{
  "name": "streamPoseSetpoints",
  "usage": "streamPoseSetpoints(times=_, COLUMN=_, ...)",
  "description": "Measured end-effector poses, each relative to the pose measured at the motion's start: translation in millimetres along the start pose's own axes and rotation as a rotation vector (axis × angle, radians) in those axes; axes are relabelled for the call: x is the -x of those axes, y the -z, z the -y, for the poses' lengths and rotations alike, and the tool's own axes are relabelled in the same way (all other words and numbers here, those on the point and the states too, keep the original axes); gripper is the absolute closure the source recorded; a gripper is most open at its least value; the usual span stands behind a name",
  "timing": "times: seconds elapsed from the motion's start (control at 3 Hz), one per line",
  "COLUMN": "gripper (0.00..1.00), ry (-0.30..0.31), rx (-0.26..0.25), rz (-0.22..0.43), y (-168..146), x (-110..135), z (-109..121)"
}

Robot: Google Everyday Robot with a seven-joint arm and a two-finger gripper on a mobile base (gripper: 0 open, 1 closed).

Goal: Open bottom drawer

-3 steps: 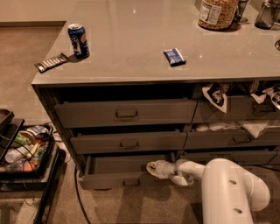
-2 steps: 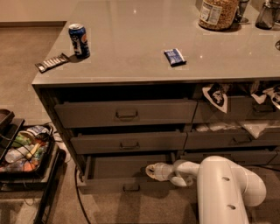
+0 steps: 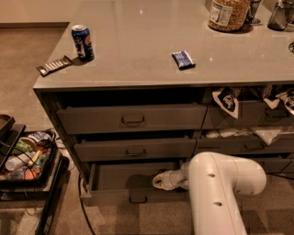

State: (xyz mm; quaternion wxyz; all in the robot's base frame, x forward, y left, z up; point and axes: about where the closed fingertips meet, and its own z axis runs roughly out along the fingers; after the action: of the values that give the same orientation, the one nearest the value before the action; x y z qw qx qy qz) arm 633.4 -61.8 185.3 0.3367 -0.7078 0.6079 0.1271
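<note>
The bottom drawer is the lowest dark grey one in the left column. It stands pulled out well past the two drawers above, showing its flat dark inside. Its small rectangular handle sits centred on the slim front panel. My gripper reaches in from the right at the end of the white arm. It hangs over the right part of the drawer's inside, just behind the front panel.
A counter top carries a blue can, a snack bar, a blue packet and a jar. Right-hand drawers hold white packets. A black cart with bottles stands left on the carpet.
The bottom drawer has slid further out toward the camera. My gripper and arm have drawn back with it, and the arm now covers more of the lower right.
</note>
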Motion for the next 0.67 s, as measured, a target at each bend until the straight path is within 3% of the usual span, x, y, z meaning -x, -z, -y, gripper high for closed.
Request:
streamPoseSetpoints(times=0.33, gripper=1.00, ry=-0.022, rx=0.079, rz=-0.016, y=8.1, x=7.7, z=-9.6)
streamPoseSetpoints(times=0.67, gripper=1.00, ry=-0.036, rx=0.123, rz=-0.020, y=12.0, x=12.2, z=-17.3)
